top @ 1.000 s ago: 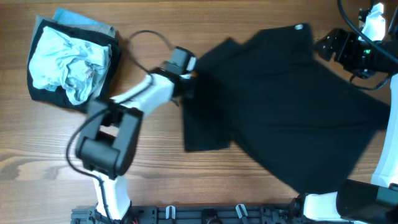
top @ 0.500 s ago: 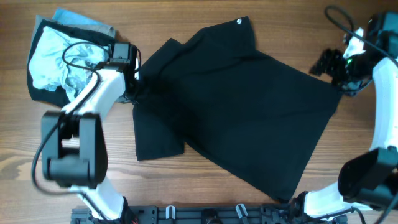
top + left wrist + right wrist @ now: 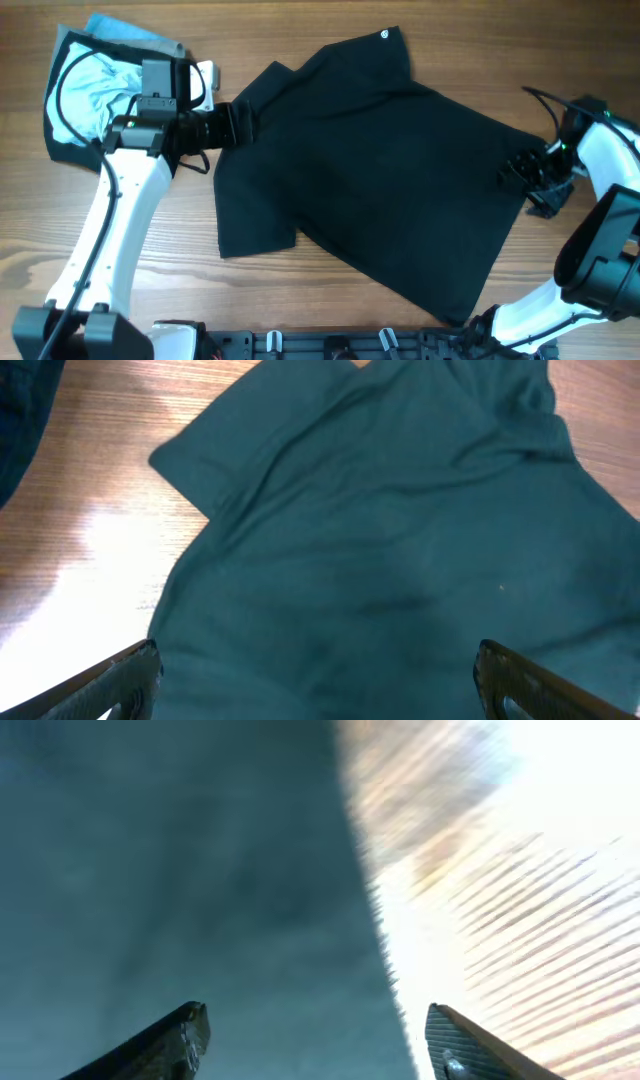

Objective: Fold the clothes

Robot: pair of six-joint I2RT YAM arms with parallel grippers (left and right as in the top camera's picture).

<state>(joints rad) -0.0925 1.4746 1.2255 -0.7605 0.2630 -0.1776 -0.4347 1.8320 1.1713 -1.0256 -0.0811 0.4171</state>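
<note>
Overhead: large black short-sleeved soft-fabric T-shirt (image 3: 380,180) spread flat, central on wooden worktop (image 3: 300,300); left hand (image 3: 243,121) above its neck end, right hand (image 3: 520,180) at its right edge. Left wrist: opened wide above neck end, empty. Right wrist: opened wide, straddling fabric edge, seemingly to pinch.

T-shirt (image 3: 380,170): plain black; small white mark (image 3: 385,35) at its 12 o'clock edge; garment pile (image 3: 85,100) at 10 o'clock: pale blue, black, grey-blue; table (image 3: 300,310): brown wood grain.
</note>
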